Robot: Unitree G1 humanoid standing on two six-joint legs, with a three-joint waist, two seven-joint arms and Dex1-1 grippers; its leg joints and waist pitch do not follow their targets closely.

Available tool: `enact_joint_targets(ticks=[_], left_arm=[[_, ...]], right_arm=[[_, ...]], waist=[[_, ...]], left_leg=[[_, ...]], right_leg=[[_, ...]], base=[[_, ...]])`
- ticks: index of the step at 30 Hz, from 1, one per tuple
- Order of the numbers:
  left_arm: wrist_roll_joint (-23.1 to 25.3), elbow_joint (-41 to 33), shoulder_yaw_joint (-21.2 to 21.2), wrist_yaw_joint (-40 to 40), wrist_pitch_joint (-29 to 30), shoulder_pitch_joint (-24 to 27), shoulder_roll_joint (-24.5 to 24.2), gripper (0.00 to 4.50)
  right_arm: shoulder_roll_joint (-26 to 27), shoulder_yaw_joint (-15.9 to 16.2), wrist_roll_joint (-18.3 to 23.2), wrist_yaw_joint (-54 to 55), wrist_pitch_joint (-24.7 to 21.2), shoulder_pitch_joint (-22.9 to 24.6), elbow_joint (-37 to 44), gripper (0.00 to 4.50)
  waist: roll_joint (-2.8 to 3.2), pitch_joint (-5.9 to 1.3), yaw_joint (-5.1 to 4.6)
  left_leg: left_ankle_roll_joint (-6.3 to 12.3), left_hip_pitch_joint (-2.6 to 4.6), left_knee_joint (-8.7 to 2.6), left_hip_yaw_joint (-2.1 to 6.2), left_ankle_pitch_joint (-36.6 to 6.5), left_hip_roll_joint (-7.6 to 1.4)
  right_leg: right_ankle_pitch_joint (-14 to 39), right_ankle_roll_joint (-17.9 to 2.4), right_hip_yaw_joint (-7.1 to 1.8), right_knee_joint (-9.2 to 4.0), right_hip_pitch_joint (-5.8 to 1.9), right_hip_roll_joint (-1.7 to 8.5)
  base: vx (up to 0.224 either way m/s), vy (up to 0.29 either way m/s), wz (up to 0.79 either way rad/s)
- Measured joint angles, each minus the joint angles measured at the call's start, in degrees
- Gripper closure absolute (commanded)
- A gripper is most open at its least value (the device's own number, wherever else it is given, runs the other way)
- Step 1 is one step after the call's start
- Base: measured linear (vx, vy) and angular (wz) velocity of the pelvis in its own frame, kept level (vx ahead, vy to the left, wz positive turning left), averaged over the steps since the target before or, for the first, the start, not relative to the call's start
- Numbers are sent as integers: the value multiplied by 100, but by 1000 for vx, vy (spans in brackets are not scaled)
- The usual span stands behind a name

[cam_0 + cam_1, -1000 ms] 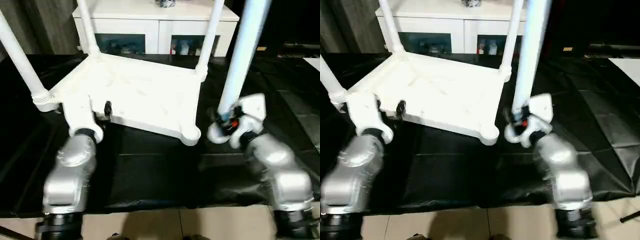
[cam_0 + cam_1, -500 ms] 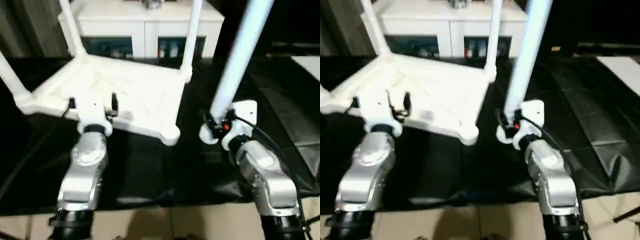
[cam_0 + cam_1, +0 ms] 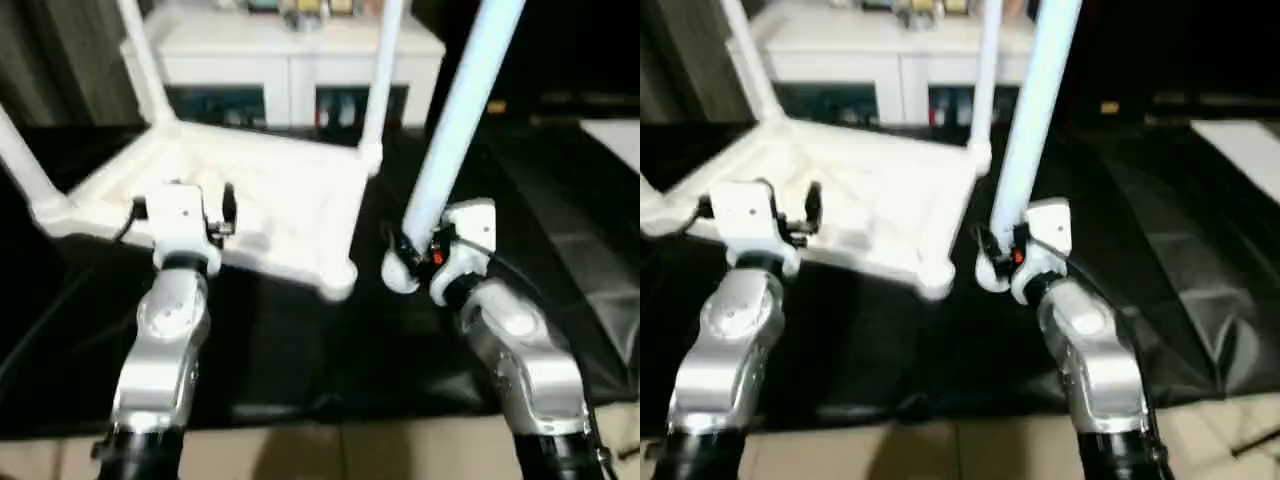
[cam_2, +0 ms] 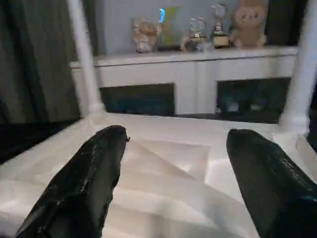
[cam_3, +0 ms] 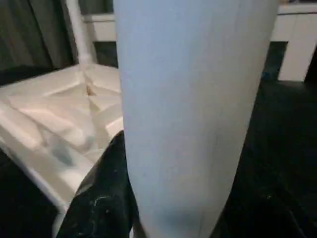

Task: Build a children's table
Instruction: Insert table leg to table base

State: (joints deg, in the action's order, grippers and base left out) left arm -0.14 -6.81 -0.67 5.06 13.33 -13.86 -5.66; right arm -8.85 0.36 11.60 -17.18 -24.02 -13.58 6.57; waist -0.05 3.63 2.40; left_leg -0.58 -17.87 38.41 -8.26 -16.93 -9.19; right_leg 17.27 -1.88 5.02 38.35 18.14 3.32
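Note:
The children's table lies upside down: its white top (image 3: 270, 190) shows its ribbed underside, and three white legs (image 3: 378, 80) stand up from corner sockets. The near right corner socket (image 3: 337, 282) holds no leg. My right gripper (image 3: 410, 245) is shut on the lower end of the fourth leg (image 3: 455, 120), which leans up and to the right, just right of that socket. In the right wrist view the leg (image 5: 193, 109) stands in front of a black finger (image 5: 101, 198). My left gripper (image 3: 184, 205) is open above the top's near edge, its fingers (image 4: 84, 183) apart over the ribs.
A black cloth (image 3: 300, 340) covers the work surface, and pale floor tiles (image 3: 330, 450) show along its near edge. Behind the table stands a white low cabinet (image 3: 290, 60) with dark glass openings and small figurines (image 4: 198, 29) on it.
The camera has shifted. My left wrist has turned so both fingers now stand over the top's near edge. The right gripper still holds the leg beside the empty corner.

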Motion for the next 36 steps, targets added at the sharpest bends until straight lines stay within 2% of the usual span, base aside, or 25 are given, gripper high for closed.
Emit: enact_joint_targets(ticks=[1, 2, 3, 4, 5, 6, 7, 8, 9, 10, 11, 12, 13, 14, 15, 16, 17, 18, 19, 20, 21, 22, 26, 29, 36], left_arm=[[0, 0, 67, -15, -7, 3, 14, 76], [0, 0, 70, -31, -11, 3, 14, 76], [1, 0, 63, -37, -17, 2, 11, 76], [2, 0, 37, -41, -40, 13, -27, 76], [4, 3, -9, -43, -49, 21, -61, 76], [5, 12, -89, -44, -54, 20, -66, 76], [14, 25, -161, -44, -54, 22, -103, 76], [23, 27, -177, -44, -58, 21, -109, 76], [29, 27, -174, -47, -70, 12, -108, 76], [10, 26, -168, -104, -110, 11, -130, 76], [-14, 27, -147, -175, -137, 3, -162, 76], [-21, 33, -104, -238, -143, 17, -126, 76], [-220, 43, 76, -619, -145, 17, -134, 76], [-348, 42, 205, -862, -162, 28, -139, 76], [-533, 42, 278, -1229, -196, 33, -255, 76], [-702, 43, 313, -1630, -227, 23, -440, 48], [-799, 68, 327, -1887, -231, 5, -561, 42], [-922, 225, 411, -2412, -228, -65, -832, 42], [-965, 414, 486, -2852, -220, -123, -1040, 42], [-966, 545, 550, -3090, -206, -168, -1171, 25], [-963, 634, 566, -3263, -201, -197, -1233, 11], [-931, 854, 699, -3632, -216, -348, -1386, 2], [-785, 1830, 1137, -4979, -393, -1154, -1925, 2], [-679, 2458, 1491, -5785, -604, -1593, -2074, 2], [-196, 4059, 2072, -7095, -1044, -2508, -2264, 2]], right_arm=[[-53, -47, -2, -1, 0, 2, -7, 266], [-51, -67, -1, -2, 5, -2, -7, 266], [-40, -60, 0, -10, 5, -3, -7, 266], [-4, -40, 0, -23, 3, -7, -18, 266], [83, 45, 2, -45, 3, -34, -16, 266], [143, 153, 7, -82, 2, -77, -15, 266], [154, 256, 7, -106, 2, -124, -15, 266], [147, 256, 6, -118, 2, -133, -15, 266], [115, 247, 3, -124, 7, -134, -15, 266], [63, 245, 2, -157, 11, -133, -15, 266], [25, 238, 5, -186, 23, -134, -11, 266], [-44, 215, 4, -206, 36, -110, -13, 266], [-101, 136, 5, -218, 37, -40, -10, 266], [-154, 93, 2, -219, 33, -14, -17, 266], [-157, 38, 5, -241, 35, -20, -16, 266], [-175, 10, 12, -303, 37, -42, -4, 266], [-183, 1, 26, -340, 38, -48, 2, 266], [-227, 27, 62, -431, 38, -42, -1, 266], [-266, 32, 111, -497, 39, -47, -1, 266], [-306, 30, 131, -533, 39, -58, -1, 266], [-328, 21, 134, -561, 39, -57, -4, 266], [-382, 12, 177, -618, 37, -58, -9, 266], [-760, -69, 365, -1032, -31, -63, -12, 266], [-943, -135, 494, -1424, -51, -54, -8, 266], [-1570, -11, 763, -2293, -225, 28, 28, 266]], waist=[[21, -14, 44], [66, -42, 79], [166, -86, 109], [249, -115, 129], [236, -117, 75], [195, -126, 38], [181, -134, 5], [175, -138, -31], [150, -148, -57], [69, -158, -96], [-83, -180, -106], [-95, -169, -118], [-103, -162, -67], [-94, -162, -28], [-78, -165, -10], [-45, -173, -6], [-33, -167, -10], [-17, -158, 1], [26, -136, 8], [67, -113, 14], [95, -96, 14], [110, -84, 19], [111, -68, -12], [114, -65, -53], [119, -64, -68]], left_leg=[[39, -141, 158, 72, -7, 76], [48, -230, 108, 111, 2, 97], [116, -283, -123, 147, 67, 53], [-126, -277, -161, 214, 305, -21], [-143, -230, -164, 267, 269, 5], [-128, -221, -180, 271, 240, 58], [-100, -202, -176, 283, 198, 114], [-87, -173, -177, 280, 168, 140], [-77, -150, -179, 261, 137, 163], [-64, -112, -178, 219, 98, 220], [-49, -121, -145, 143, 53, 313], [61, -138, -78, 148, -10, 326], [350, -231, 45, 240, 26, 321], [324, -267, 47, 281, 123, 318], [192, -278, -47, 298, 184, 302], [-125, -282, -117, 300, 201, 227], [-296, -281, -143, 303, 190, 172], [-401, -305, -129, 305, 214, 120], [-411, -301, -137, 296, 220, 99], [-403, -282, -146, 287, 226, 79], [-406, -247, -164, 243, 235, 52], [-404, -221, -175, 156, 255, 24], [-365, -171, -197, 10, 281, 17], [-356, -146, -197, -5, 295, 17], [-364, -174, -219, -10, 321, 0]], right_leg=[[2, -6, -41, -49, -28, -34], [3, -12, -51, -92, -51, -92], [2, -26, -10, -156, -89, -187], [43, -32, 56, -168, -129, -246], [94, -16, 71, -147, -98, -227], [138, -85, 45, -54, -46, -177], [157, -4, 4, 307, 152, -93], [135, 76, -39, 490, 316, -31], [69, 216, -114, 526, 477, 23], [-70, 310, -211, 329, 640, 124], [-412, 337, -338, 85, 683, 224], [-345, 322, -396, 147, 671, 190], [-334, 289, -441, 124, 626, 154], [-340, 277, -437, 100, 584, 106], [-343, 272, -428, 88, 563, 58], [-359, 254, -413, 58, 559, -25], [-366, 251, -404, 51, 561, -59], [-394, 251, -408, 24, 563, -90], [-434, 226, -404, -40, 538, -100], [-448, 203, -395, -90, 509, -98], [-473, 191, -396, -127, 482, -85], [-491, 181, -404, -135, 460, -59], [-509, 202, -436, -140, 428, 10], [-509, 215, -441, -160, 402, 17], [-574, 191, -428, -185, 406, 11]], base=[[124, -18, 15], [124, -18, 15], [146, 16, 14], [202, 52, 3], [202, 52, 3], [224, 47, 4], [172, 15, 8], [172, 15, 8], [125, -3, -1], [55, -30, -3], [55, -30, -3], [61, -51, 7], [107, -74, 12], [107, -74, 12], [35, -71, 4], [0, 0, 0], [0, 0, 0], [0, 0, 0], [-67, -10, 7], [-64, 7, 5], [-59, 15, 5], [-69, 15, 9], [-83, 21, 7], [-23, 9, -1], [0, 0, 0]])
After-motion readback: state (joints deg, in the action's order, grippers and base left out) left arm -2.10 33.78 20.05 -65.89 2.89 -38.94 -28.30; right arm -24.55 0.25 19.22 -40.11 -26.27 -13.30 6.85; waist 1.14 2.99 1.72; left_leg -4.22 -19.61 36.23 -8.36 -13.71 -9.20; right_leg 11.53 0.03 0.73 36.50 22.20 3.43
